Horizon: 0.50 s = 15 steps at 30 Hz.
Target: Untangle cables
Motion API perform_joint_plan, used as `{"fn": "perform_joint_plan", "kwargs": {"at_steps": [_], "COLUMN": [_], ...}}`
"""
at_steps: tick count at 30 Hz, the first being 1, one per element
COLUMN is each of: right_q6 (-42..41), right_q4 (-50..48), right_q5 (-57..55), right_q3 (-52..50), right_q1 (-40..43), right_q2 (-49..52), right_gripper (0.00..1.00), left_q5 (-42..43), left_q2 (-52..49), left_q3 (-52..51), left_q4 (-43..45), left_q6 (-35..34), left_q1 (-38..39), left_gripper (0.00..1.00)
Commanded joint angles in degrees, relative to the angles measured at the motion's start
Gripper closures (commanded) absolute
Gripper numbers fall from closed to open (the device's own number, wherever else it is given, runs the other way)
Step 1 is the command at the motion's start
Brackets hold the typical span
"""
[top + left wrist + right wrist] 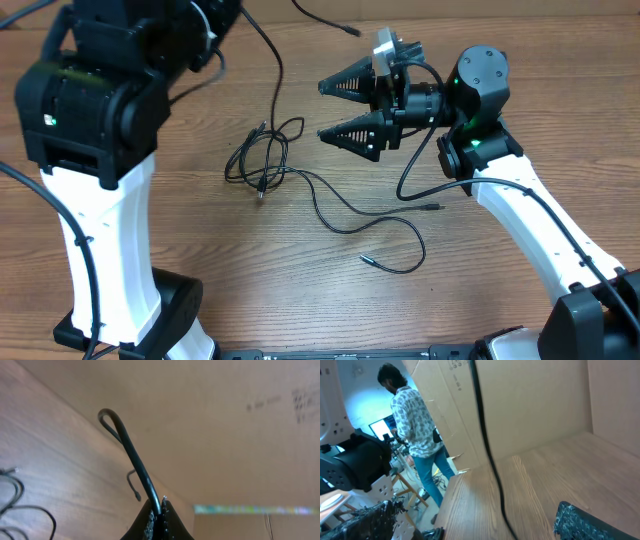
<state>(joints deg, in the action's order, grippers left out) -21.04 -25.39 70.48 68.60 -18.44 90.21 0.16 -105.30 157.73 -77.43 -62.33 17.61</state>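
Note:
A loose tangle of thin black cables lies mid-table, and one strand trails right to a plug. Another strand rises from the tangle toward the top left, where the left arm's body hides its gripper in the overhead view. In the left wrist view, my left gripper is shut on a black cable that bends into a hairpin loop above the jaws. My right gripper stands open, pointing left at the raised strand. In the right wrist view that cable hangs in front of the gripper, untouched.
One end of the held cable dangles near the table's far edge. A thin cord loops under the right arm. Cardboard walls stand behind the table. A person stands beyond the table's edge.

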Motion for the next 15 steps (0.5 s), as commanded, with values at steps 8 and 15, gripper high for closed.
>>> {"fn": "perform_joint_plan", "kwargs": {"at_steps": [8, 15], "right_q6": [2.93, 2.91], "right_q4": [-0.35, 0.46], "right_q5": [-4.04, -4.24], "right_q3": [1.62, 1.62], "right_q1": [-2.82, -3.72], "right_q2": [-0.5, -0.5], "right_gripper": [0.0, 0.58], "left_q5": [1.31, 0.87], "left_q2": [-3.23, -5.22], "left_q3": [-0.15, -0.15], "left_q4": [-0.63, -0.59], "left_q6": [-3.15, -3.74], "left_q1": [6.84, 7.26], "left_gripper": [0.96, 0.95]}}
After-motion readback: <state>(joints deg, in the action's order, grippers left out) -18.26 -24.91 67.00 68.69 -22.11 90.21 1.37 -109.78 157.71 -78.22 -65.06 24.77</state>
